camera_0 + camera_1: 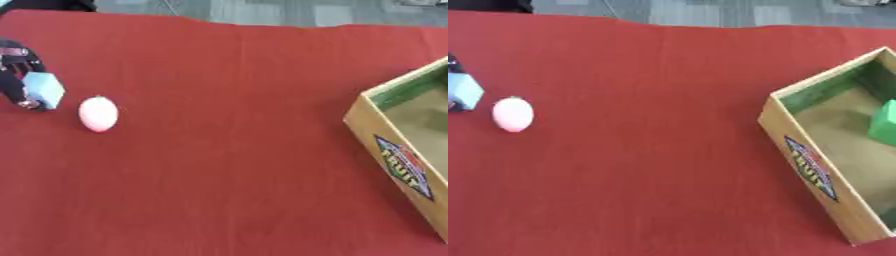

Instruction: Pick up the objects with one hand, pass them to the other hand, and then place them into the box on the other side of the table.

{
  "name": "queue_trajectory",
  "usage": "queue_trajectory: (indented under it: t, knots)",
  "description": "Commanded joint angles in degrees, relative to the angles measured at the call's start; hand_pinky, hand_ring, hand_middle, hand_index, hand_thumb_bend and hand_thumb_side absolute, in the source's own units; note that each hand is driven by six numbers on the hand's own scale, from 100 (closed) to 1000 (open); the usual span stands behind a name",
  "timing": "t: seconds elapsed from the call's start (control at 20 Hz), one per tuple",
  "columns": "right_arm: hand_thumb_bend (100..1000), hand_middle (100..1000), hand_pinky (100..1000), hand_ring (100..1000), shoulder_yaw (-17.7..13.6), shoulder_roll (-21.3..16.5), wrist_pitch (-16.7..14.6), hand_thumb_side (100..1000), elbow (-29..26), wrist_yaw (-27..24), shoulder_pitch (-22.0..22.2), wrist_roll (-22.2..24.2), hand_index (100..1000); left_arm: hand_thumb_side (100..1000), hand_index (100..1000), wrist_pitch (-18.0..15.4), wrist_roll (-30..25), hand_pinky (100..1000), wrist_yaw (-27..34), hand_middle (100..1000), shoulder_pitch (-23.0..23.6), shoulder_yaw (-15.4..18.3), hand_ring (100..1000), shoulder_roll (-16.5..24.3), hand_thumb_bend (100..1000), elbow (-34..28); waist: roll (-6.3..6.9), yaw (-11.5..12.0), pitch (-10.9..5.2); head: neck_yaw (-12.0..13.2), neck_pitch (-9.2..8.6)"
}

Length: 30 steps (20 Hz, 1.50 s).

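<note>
Wooden and open-topped, the box (815, 175) is sitting at the right side of the table, turned askew to its edge, and we are seeing a printed label in blue, red and yellow on its long outer wall. Inside it, a green block (884, 122) is resting against the far right of the tan floor, and the inner face of the box's far wall is showing green too.

A red cloth (227, 150) is covering the whole table, smooth and matte, with one soft crease near its far edge.

Over at the left edge, we are watching the left hand (19, 82) holding a pale blue block (44, 90), a squarish, flat-faced piece; the dark fingers are curling round it from the left and from beneath. The blue block is sitting low over the cloth, though we cannot tell whether it is touching.

Just beside it on the right, a pink egg-shaped object (98, 113) is lying on the cloth, smooth and rounded, apart from the hand and the blue block
</note>
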Motion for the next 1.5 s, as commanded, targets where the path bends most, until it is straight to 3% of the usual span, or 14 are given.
queue_trajectory:
  t: [0.05, 0.75, 0.9, 1.0, 1.15, 1.5]
  knots:
    - [437, 740, 813, 822, -1.17, -1.33, -0.27, 242, -0.20, 0.28, -0.32, -0.17, 833, 100, 755, 0.12, -0.76, 896, -0.45, 768, -0.87, 0.68, 823, 2.10, 639, -0.59, 0.30, 0.00, -0.26, 0.15, -0.65]
    - [429, 740, 813, 824, -1.40, -1.17, -0.66, 247, 0.22, 0.55, 0.01, -0.04, 834, 100, 726, 0.82, 1.12, 888, -4.07, 734, -0.74, 1.64, 812, 3.00, 559, -0.02, 0.37, -0.26, -0.06, 0.40, -1.01]
    - [427, 741, 813, 825, -1.42, -1.09, -0.70, 247, 0.27, 0.52, 0.00, -0.02, 834, 100, 648, 0.67, 1.71, 875, -4.08, 674, -0.85, 1.59, 786, 2.69, 486, 0.05, 0.34, -0.27, 0.00, 0.34, -0.96]
    - [427, 741, 813, 825, -1.47, -1.05, -0.72, 247, 0.31, 0.50, 0.02, -0.05, 834, 100, 536, 0.65, 1.77, 842, -3.99, 593, -0.92, 1.43, 730, 2.63, 394, 0.15, 0.22, -0.16, -0.04, 0.22, -0.83]
    - [424, 741, 813, 825, -1.60, -1.10, -0.76, 245, 0.37, 0.39, 0.25, -0.19, 834, 100, 449, 0.52, 2.74, 790, -3.70, 501, -1.27, 1.49, 654, 2.81, 327, -0.96, 0.06, 0.20, -0.32, -0.11, -0.28]
    - [413, 741, 813, 821, -1.73, -1.05, -0.73, 239, 0.44, -0.30, 0.80, -0.18, 834, 100, 414, -5.23, 9.51, 759, 2.80, 477, -0.76, 2.87, 599, 5.55, 308, -11.75, -0.15, 1.90, -1.93, -3.35, 1.00]
